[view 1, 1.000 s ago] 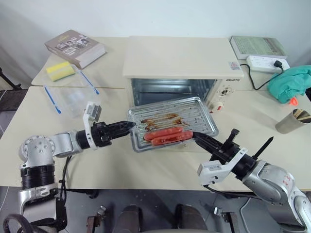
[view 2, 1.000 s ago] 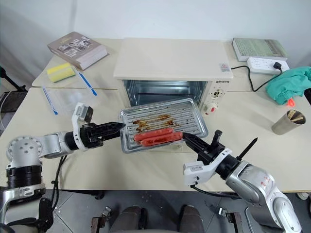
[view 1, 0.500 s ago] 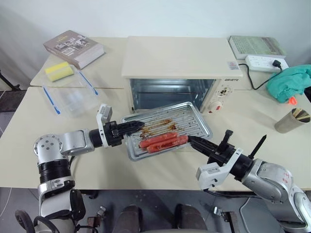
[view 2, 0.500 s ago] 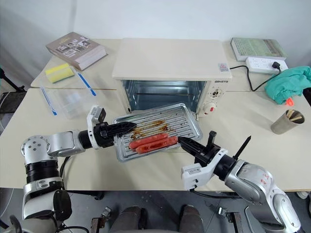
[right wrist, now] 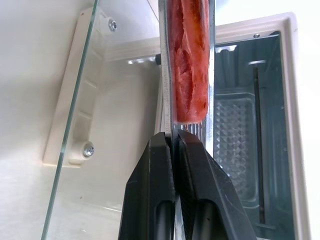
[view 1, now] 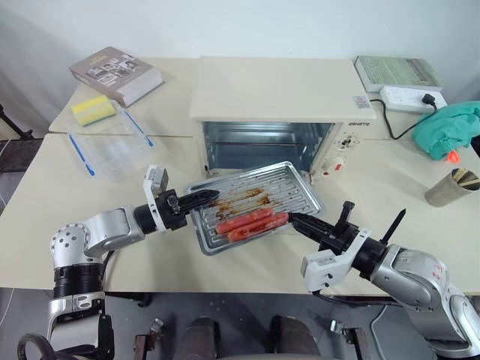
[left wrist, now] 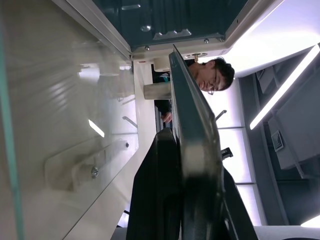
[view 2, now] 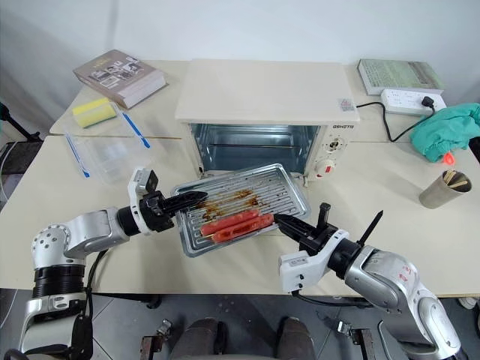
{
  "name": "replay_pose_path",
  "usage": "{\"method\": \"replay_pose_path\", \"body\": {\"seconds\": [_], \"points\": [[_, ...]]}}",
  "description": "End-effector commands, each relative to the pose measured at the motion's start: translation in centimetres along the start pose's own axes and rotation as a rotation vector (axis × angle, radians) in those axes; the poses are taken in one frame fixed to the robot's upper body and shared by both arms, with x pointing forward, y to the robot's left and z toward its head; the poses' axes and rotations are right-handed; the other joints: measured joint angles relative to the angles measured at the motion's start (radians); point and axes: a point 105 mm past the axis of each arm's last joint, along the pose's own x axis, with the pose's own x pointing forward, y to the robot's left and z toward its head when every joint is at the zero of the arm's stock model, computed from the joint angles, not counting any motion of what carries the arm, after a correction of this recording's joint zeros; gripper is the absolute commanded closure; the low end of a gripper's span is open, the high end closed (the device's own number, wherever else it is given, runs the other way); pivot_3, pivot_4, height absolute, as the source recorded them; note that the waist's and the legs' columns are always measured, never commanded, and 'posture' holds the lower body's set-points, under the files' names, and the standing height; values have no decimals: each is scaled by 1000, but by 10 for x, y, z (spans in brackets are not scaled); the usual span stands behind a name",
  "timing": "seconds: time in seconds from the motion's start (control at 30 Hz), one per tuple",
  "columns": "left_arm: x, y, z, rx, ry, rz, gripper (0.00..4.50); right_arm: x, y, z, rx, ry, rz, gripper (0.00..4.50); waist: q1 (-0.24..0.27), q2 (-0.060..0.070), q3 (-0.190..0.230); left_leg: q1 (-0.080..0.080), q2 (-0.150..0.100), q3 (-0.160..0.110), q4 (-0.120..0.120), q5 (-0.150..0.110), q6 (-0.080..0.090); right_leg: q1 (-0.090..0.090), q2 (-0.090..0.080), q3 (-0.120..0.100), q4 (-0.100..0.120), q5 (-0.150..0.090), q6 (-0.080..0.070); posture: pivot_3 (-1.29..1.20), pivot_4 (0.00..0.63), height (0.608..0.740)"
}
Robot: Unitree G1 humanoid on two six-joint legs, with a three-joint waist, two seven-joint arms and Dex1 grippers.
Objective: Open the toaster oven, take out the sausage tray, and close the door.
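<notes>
The cream toaster oven (view 1: 277, 86) stands open, its cavity bare. The sausage tray (view 1: 289, 184), shiny metal with a ribbed rack, brown grease marks and two red sausages (view 1: 251, 221), hangs just in front of the opening, tilted. My left gripper (view 1: 208, 198) is shut on the tray's left rim; the left wrist view shows its fingers (left wrist: 155, 200) clamping the metal edge. My right gripper (view 1: 294, 218) is shut on the near right rim, its fingertips (right wrist: 160, 150) pinching the rim below a sausage (right wrist: 189, 70). The glass door (right wrist: 70, 125) lies folded down under the tray.
At the back left lie a book (view 1: 116, 73) and a yellow sponge (view 1: 93, 109), with a clear plastic box with blue clips (view 1: 112, 150) in front of them. Right of the oven are a power strip (view 1: 412, 97), a teal cloth (view 1: 450, 127) and a metal cup (view 1: 450, 187).
My left gripper has shut on the tray's left rim. The tray stays in front of the oven, held at both sides.
</notes>
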Motion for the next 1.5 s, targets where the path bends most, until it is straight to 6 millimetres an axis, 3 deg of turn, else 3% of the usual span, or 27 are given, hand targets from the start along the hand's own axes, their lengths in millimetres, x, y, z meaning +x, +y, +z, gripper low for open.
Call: {"method": "replay_pose_path", "body": {"seconds": [0.03,0.5,0.7,0.83,1.07,1.33,1.5], "points": [[1,-11,-7,22,18,-63,4384,-2,-8,7,121,-44,-22,4500,0,0,0,0,0,0,0,0,0,0,0,0,0,0,0,0,150,740],[-24,5,-5,-54,-84,-56,4500,-10,-22,3,195,-91,-92,37,0,0,0,0,0,0,0,0,0,0,0,0,0,0,0,0,150,740],[-47,7,3,-83,-194,-100,4500,-26,-18,-8,351,-97,-74,37,0,0,0,0,0,1,0,0,0,0,0,0,-1,0,0,0,150,740],[-75,10,-10,-109,-210,-121,4500,-41,-8,-23,539,-77,-29,37,-3,0,0,1,0,1,-2,0,0,0,0,0,-1,0,0,0,150,740],[-109,7,-30,-129,-272,-181,4500,-55,8,-46,691,-23,8,37,-10,0,0,2,1,3,-3,0,0,-1,0,2,-1,-1,-2,0,150,740],[-156,14,-40,-133,-496,-132,4500,-67,17,-100,910,123,-104,37,-19,0,0,2,2,4,-3,-1,0,-1,0,3,-3,-1,-3,0,150,740],[-182,24,-50,-163,-626,-51,4500,-68,22,-122,1031,173,-125,37,-25,0,0,3,4,3,-4,-2,0,-1,0,3,-3,-2,-4,0,150,740]]}}
